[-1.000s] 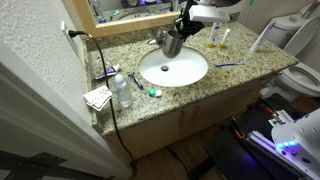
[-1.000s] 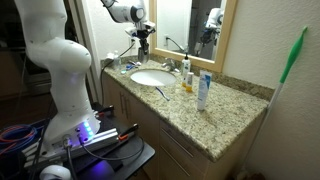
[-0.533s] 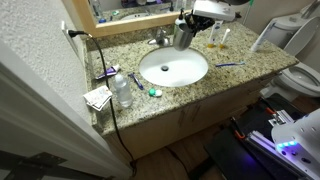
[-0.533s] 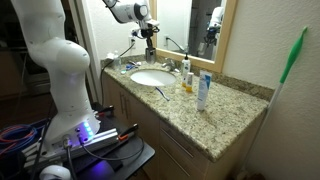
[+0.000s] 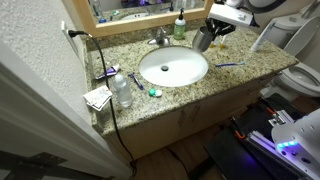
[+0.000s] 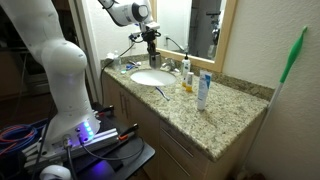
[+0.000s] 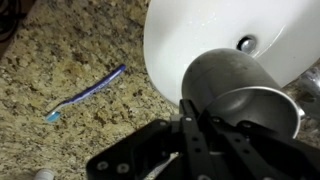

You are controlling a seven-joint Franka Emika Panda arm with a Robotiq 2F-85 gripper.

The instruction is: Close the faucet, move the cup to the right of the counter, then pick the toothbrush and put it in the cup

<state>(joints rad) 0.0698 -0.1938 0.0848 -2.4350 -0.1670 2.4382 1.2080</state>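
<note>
The cup (image 7: 240,90) is clamped by its rim in the closed claw (image 7: 200,124) and hangs tilted just beneath it, beside the sink basin (image 7: 190,30). With so thin a hold, it could be twisted loose and dropped. The toothbrush (image 7: 85,92), on the counter (image 7: 60,45) below and aside of the claw, could be knocked away if the cup is lowered carelessly.

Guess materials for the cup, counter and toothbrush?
The cup looks like metal: dark grey, soft brushed sheen. The counter looks like polished granite: beige-brown speckle. The toothbrush is probably plastic: thin blue handle, paler parts.
</note>
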